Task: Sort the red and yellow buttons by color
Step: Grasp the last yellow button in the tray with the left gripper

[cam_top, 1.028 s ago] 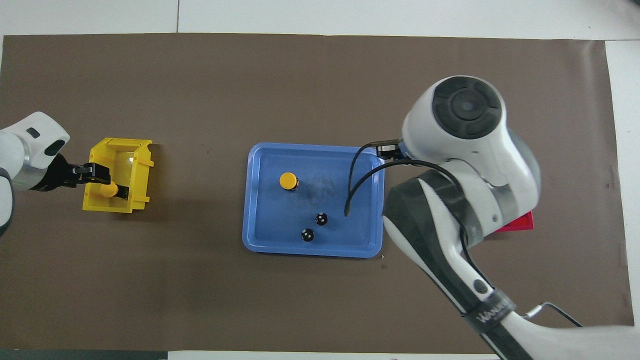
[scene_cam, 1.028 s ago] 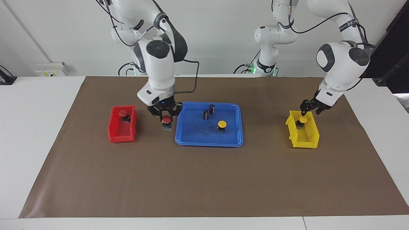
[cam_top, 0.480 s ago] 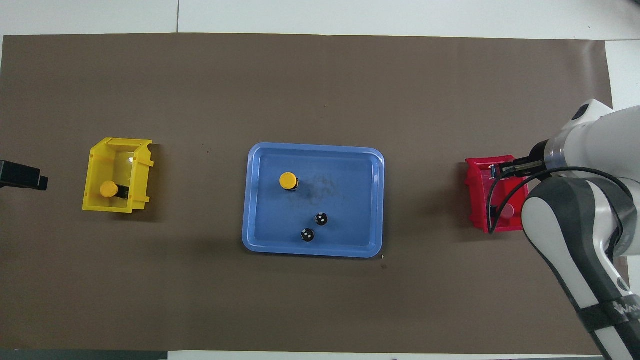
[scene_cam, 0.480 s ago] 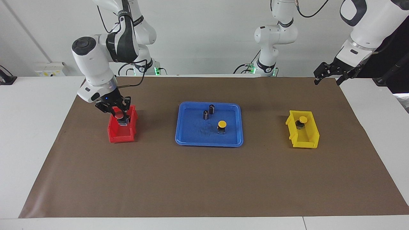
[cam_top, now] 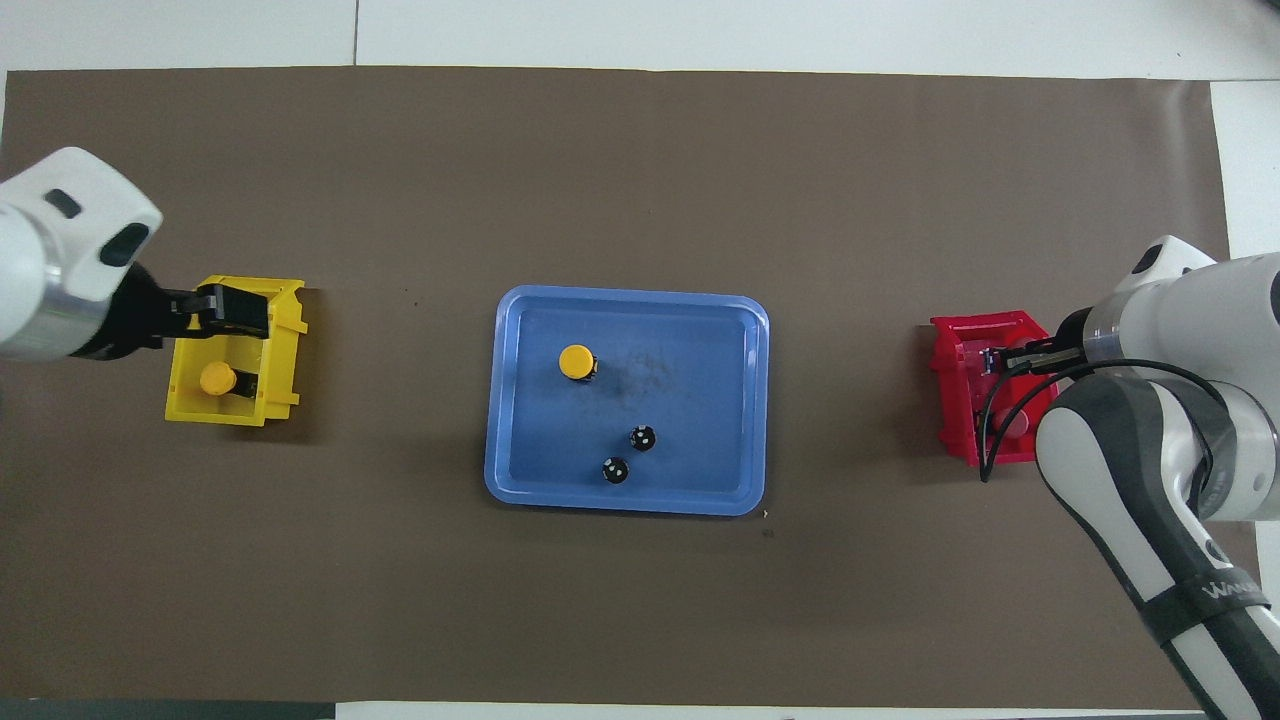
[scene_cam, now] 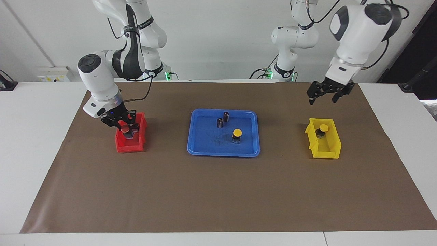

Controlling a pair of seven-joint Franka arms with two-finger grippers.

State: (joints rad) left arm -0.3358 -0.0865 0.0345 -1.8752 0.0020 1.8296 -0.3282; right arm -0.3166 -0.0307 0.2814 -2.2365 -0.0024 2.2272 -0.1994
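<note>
The right gripper [scene_cam: 125, 127], closed on a red button [scene_cam: 126, 130], is hanging just over the red bin [scene_cam: 120, 145] near the right arm's edge of the brown mat [scene_cam: 218, 194]. The left gripper [scene_cam: 324, 97], spread wide, is hanging over the mat by the yellow bin [scene_cam: 324, 152], which is holding one yellow button [scene_cam: 323, 128]. The other yellow button [scene_cam: 237, 133] is standing in the blue tray [scene_cam: 205, 150] at mid-mat, farther out than two dark cylinders [scene_cam: 222, 119].
</note>
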